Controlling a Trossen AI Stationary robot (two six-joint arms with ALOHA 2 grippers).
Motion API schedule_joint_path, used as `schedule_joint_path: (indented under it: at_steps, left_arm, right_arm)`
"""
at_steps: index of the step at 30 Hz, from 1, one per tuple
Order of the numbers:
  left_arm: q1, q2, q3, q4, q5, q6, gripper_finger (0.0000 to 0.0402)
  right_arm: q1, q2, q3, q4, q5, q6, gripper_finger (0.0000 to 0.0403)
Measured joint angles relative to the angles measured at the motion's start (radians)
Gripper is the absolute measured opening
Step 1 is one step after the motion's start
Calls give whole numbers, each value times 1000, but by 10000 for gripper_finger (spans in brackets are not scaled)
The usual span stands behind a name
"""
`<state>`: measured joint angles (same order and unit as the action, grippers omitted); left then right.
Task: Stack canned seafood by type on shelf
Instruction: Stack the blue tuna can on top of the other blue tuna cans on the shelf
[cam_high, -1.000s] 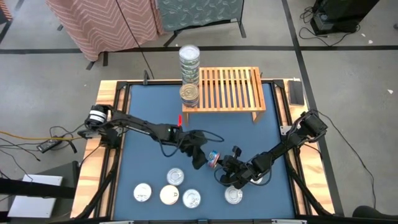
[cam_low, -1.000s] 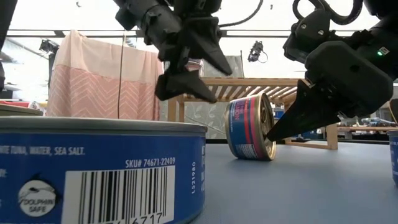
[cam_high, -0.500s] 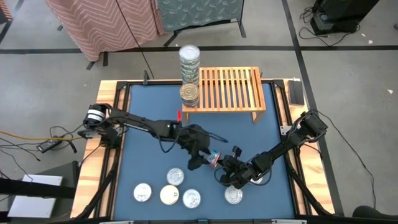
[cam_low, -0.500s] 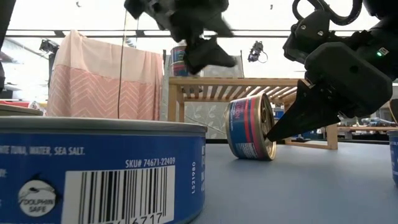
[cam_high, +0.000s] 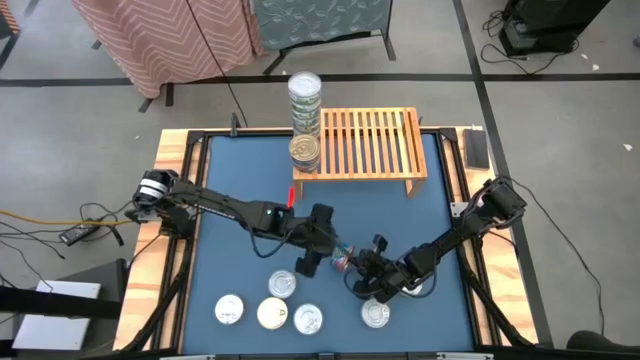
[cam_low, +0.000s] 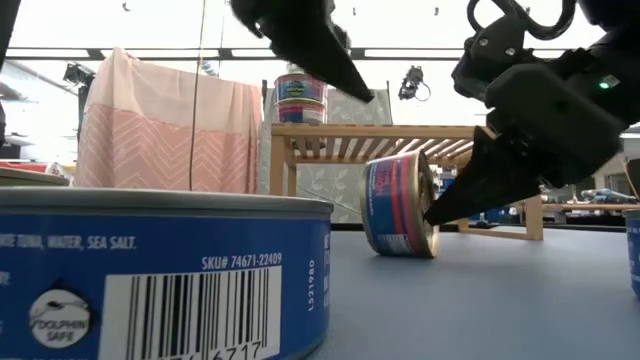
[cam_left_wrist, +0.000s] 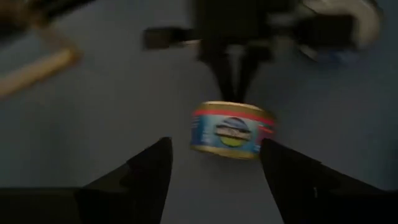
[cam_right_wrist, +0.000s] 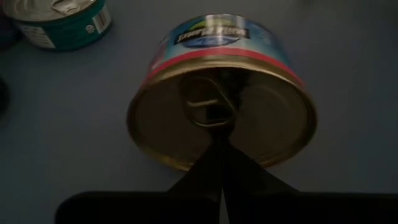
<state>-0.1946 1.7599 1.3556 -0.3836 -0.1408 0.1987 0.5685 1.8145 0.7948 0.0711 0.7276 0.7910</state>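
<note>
Blue bench (cam_high: 230, 200) carries a red-and-blue tin (cam_high: 343, 259) on its edge, near the shelf (cam_high: 365, 142). Right end effector (cam_right_wrist: 221, 134), fingers closed, touches its gold lid. Left end effector (cam_left_wrist: 214, 165) hangs open just beside it. 6 tins (cam_high: 272, 313) lie farther off.

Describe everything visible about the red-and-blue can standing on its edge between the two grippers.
The can is a small flat round tin with a blue label, red bands and a gold pull-tab lid. It stands on its rim on the blue table, in front of the shelf. The right gripper, jaws shut, touches its lid; the left gripper, jaws open, faces its label.
</note>
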Motion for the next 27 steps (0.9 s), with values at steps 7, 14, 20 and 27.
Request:
schedule_joint_path:
  at_steps: [7,14,20,27]
  left_arm:
    - [61,0,-1,-47,54,-338,247]
    - [73,1,-19,-117,61,-314,247]
    - [68,1,-19,-137,77,-22,247]
    - [102,1,-19,-124,67,-19,246]
  right_arm:
    - [-59,0,0,24,0,-61,14]
    - [-122,0,0,72,-17,-161,10]
    - [-154,0,0,86,-83,-209,13]
    - [-153,0,0,86,-120,-243,7]
